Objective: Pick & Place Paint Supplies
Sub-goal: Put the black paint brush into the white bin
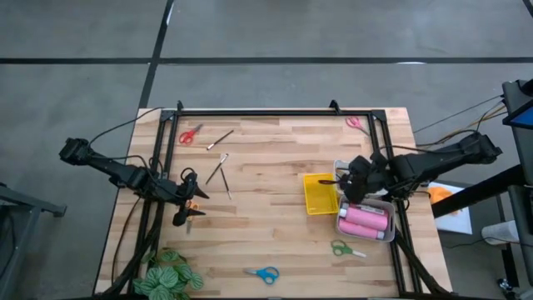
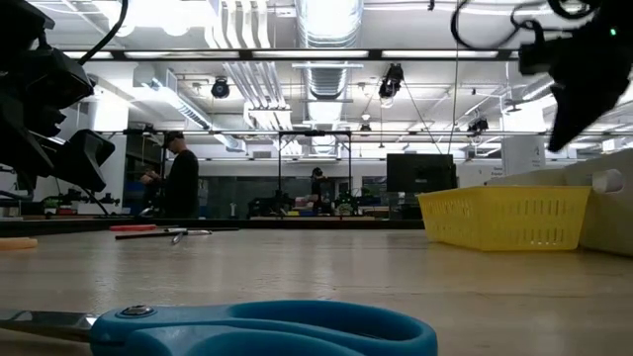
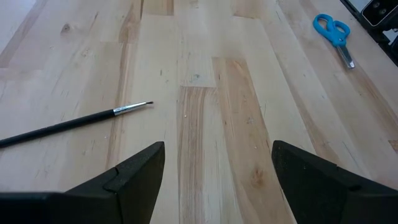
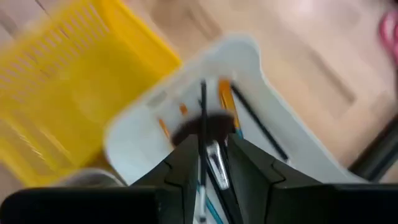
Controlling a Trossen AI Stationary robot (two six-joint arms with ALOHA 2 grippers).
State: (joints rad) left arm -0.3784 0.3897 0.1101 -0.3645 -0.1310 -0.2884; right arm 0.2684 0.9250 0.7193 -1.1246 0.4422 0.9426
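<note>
Right gripper (image 4: 211,163) over the white tray (image 4: 149,134), jaws narrowly parted with a thin dark brush (image 4: 203,118) standing in the gap between them; cannot tell whether pinched or just let go, though the slight parting over the tray reads as a release into it. Directly beneath and just beyond the jaws, more brushes (image 4: 249,121) lying lengthwise in the tray, orange and dark handles side by side, likely so gathered because that tray is the brush bin. Beside the tray, just off the jaws, the yellow tray (image 1: 319,193). Near, in a second white tray, pink paint bottles (image 1: 365,220) lying flat. Farther out, green scissors (image 1: 345,248) loose on the table (image 1: 266,167). Left gripper (image 3: 217,180) low over bare wood at the table's other side, jaws wide and empty, apparently waiting. Just ahead of them a thin black brush (image 3: 74,124); well beyond, blue scissors (image 3: 334,34). Nearer than those, red scissors (image 1: 190,134) and scattered brushes (image 1: 220,140) not yet collected.
</note>
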